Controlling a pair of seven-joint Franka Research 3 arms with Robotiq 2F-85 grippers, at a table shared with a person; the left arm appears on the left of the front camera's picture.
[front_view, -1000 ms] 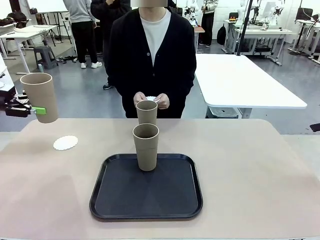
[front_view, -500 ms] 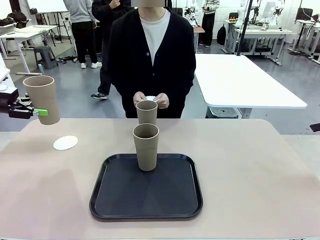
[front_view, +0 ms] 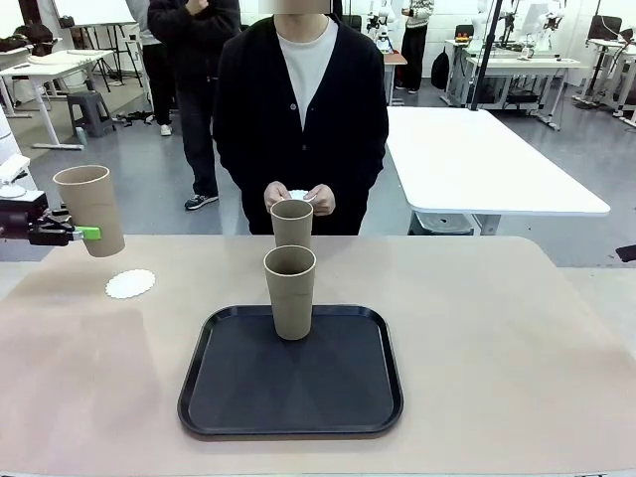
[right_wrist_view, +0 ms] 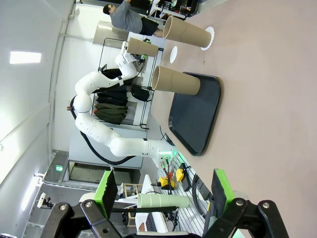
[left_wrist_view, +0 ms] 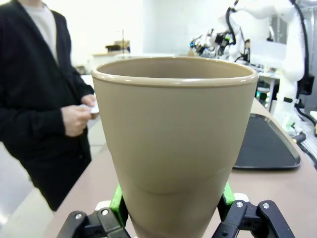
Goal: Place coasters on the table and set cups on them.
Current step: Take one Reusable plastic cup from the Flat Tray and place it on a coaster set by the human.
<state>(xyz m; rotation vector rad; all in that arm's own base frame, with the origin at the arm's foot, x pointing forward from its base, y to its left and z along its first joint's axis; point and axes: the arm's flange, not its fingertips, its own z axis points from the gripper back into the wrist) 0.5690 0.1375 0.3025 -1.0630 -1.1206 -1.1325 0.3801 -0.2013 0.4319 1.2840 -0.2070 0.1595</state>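
Cup (front_view: 89, 207): tan, tapered, likely light, stiff and slick-walled. Left gripper (front_view: 81, 235) is clamped on its lower wall, aloft at far left near coaster (front_view: 130, 283). Best hold: low, pads square.

L gripper (front_view: 87, 235): black body, bright green pads, black linkage w/ small silver screw heads (wrist view).
R gripper (right_wrist_view: 163, 191): same build. Black linkage arms, round silver screws at the joints, green pads (right_wrist_view: 106, 187) on inner faces of fingers.
L arm (right_wrist_view: 101, 131): glossy white, rounded tubular segments, dark cable running alongside.
Person (front_view: 303, 109): black button-front cardigan, long sleeves, over white crew-neck tee.
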